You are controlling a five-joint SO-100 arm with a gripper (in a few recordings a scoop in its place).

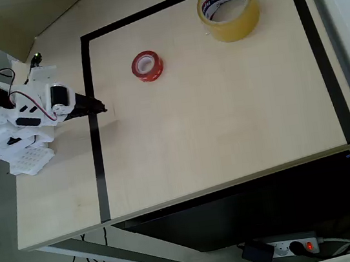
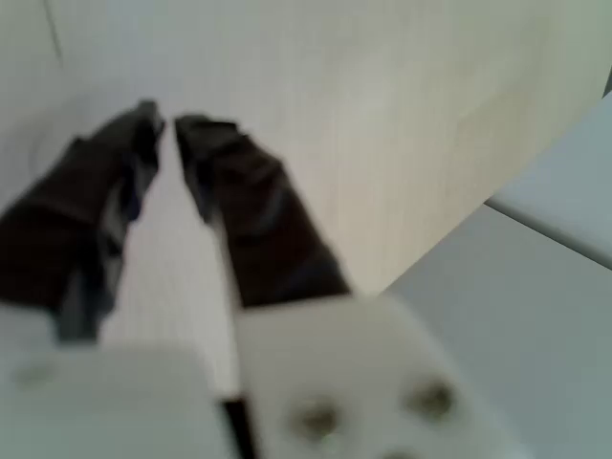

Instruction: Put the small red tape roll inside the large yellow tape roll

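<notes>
Right now the gripper (image 1: 101,108) hangs at the left side of the table (image 1: 228,136) in the overhead view, just past the black tape line (image 1: 94,129). In the wrist view its dark fingers (image 2: 239,201) are almost together, with a thin gap at the tips and nothing between them. The small red tape roll (image 1: 147,65) lies flat, to the right of the fingertips and a little farther away. The large yellow tape roll (image 1: 228,8) lies well beyond it, near the far right corner. I judge the next move must go right and far, with the fingers spread first.

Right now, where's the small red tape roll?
Overhead view: the small red tape roll lies flat on the table, down-left of the large yellow tape roll and up-right of the gripper.
</notes>
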